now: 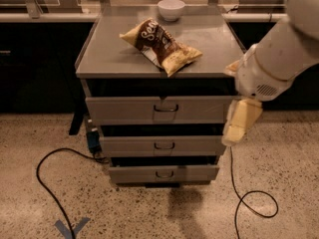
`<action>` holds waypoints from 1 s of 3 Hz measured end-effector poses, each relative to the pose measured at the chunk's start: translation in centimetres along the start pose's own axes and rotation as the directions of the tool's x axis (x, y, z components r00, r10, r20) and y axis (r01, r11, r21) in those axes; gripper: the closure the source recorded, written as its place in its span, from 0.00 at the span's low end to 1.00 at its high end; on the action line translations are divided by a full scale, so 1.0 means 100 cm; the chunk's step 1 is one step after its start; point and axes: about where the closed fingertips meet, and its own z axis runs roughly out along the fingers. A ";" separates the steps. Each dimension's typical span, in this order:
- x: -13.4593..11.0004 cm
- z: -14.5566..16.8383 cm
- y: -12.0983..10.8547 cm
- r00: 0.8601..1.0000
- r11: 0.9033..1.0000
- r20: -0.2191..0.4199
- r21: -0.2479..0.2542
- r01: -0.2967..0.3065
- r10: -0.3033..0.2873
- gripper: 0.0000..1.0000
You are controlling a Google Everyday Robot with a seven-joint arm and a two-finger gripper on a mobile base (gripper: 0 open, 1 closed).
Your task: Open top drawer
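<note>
The top drawer (124, 110) is the widest of three grey metal drawers in a grey cabinet, with a small dark wire handle (166, 107) at its centre. A dark gap shows between its front and the cabinet top. My gripper (240, 121), cream-coloured, hangs below my white arm (279, 54) at the right end of the top drawer's front, well right of the handle. It holds nothing that I can see.
On the cabinet top (104, 54) lie a brown and yellow chip bag (160, 45) and a white bowl (171, 9). Two narrower drawers (162, 146) (163, 174) sit below. Black cables (50, 183) (249, 198) loop on the speckled floor on both sides. Dark counters stand behind.
</note>
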 end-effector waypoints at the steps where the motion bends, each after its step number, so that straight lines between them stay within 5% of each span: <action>1: 0.003 0.046 -0.016 0.998 0.999 0.045 0.006 -0.035 0.035 0.00; 3: -0.007 0.128 -0.067 0.988 0.994 0.115 0.026 -0.108 0.105 0.00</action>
